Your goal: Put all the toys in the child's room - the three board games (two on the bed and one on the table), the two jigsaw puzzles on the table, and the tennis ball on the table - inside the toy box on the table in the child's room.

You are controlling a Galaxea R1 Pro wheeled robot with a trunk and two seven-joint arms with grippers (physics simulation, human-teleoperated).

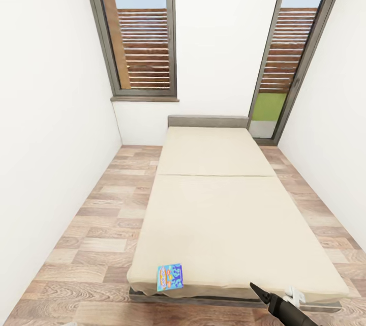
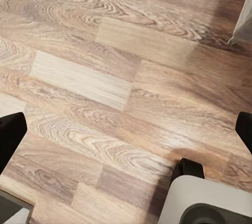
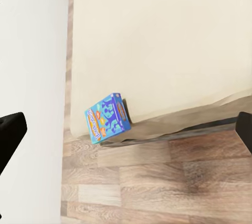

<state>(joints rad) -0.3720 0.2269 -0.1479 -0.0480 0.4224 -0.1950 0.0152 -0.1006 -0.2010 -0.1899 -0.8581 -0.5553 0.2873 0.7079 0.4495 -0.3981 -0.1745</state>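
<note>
Black tapered right fingers (image 1: 260, 291), blue game box (image 1: 169, 276), beige mattress (image 1: 218, 204)

No fully readable text anywhere. Only printed surface is the blue game box (image 1: 169, 276) at the bed's (image 1: 218, 204) foot edge, near its left corner — lid shows orange and blue graphics, lettering too small and blurred to make out in full. Right wrist view gives the same box (image 3: 107, 117) closer up: blue figures, an orange-red patch on the side — title letters only partly legible, still no legible brand or numbers. Walls, windows and floor carry no labels or signs.
</note>
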